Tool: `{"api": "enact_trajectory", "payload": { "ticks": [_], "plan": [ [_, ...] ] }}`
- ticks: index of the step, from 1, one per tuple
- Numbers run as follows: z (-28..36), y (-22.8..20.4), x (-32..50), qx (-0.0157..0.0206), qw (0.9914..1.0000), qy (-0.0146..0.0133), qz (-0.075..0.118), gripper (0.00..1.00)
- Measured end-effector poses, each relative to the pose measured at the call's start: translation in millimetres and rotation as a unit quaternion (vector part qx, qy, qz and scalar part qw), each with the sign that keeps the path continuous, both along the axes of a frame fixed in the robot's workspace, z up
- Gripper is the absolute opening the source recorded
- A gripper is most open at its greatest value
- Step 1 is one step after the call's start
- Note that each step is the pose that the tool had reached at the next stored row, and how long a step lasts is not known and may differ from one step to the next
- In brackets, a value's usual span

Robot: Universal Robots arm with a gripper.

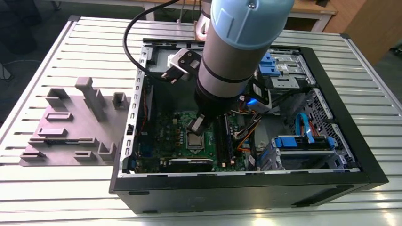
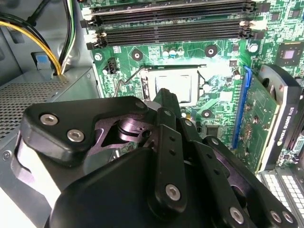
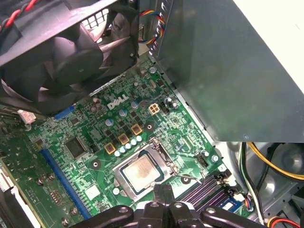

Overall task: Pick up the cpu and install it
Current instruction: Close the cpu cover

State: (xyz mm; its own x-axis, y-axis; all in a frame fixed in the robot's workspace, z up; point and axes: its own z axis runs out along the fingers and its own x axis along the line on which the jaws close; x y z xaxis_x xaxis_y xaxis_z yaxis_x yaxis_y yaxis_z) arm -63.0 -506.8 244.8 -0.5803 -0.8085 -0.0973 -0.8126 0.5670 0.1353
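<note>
From my remote station, nearest the wrist cameras I see the gripper [image 3: 163, 191]: in both wrist views its dark fingers [image 2: 166, 102] converge to a narrow tip with no visible gap, so I judge them pressed together, and nothing is pinched between them. The tip hangs just above the near edge of the socket frame [image 3: 164, 152]; whether it touches that frame I cannot tell. Directly beyond the tip, the cpu [image 3: 141, 173] lies flat inside the socket, its pale metal top square with the frame opening in the first wrist view; the second wrist view shows the same chip [image 2: 173, 86] seated level. I therefore judge the pick and placement steps done. What remains, as far as the pictures show, concerns retention: a thin wire lever [image 2: 124, 81] stands beside the socket, and I cannot tell whether it is latched. Farther out, the green motherboard [image 3: 83, 156] carries long memory slots [image 2: 171, 21] past the socket, and a black fan [image 3: 71, 52] sits beyond the board. In the exterior view, the arm [image 1: 236, 52] reaches down into the open computer case [image 1: 351, 122], with the gripper [image 1: 196, 126] over the socket, and a grey fixture block [image 1: 72, 122] rests on the slatted table [image 1: 37, 183] at the exterior view's left.
</note>
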Motion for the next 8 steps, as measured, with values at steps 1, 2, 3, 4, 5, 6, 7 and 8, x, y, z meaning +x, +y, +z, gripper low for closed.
{"api": "enact_trajectory", "payload": {
  "ticks": [1, 2, 3, 4, 5, 6, 7, 8],
  "plan": [
    [-0.1, -0.2, -0.6, 0.0, 1.0, -0.0004, 0.0, 0.1],
    [-0.1, -0.6, -1.6, 0.0001, 1.0, -0.0008, 0.0, 0.1],
    [0.0, -1.0, -3.3, 0.0, 1.0, -0.0014, 0.0, 0.1],
    [0.0, -1.4, -5.2, -0.0001, 1.0, -0.0019, 0.0, 0.1],
    [-0.3, -1.6, -7.1, 0.0, 1.0, -0.0024, 0.0, 0.1],
    [-0.7, -1.6, -9.0, 0.0001, 1.0, -0.0027, 0.0, 0.1],
    [-1.0, -1.9, -10.7, 0.0, 1.0, -0.0029, 0.0, 0.1],
    [-1.2, -2.1, -11.3, 0.0, 1.0, -0.0029, 0.0, 0.1]
  ]
}}
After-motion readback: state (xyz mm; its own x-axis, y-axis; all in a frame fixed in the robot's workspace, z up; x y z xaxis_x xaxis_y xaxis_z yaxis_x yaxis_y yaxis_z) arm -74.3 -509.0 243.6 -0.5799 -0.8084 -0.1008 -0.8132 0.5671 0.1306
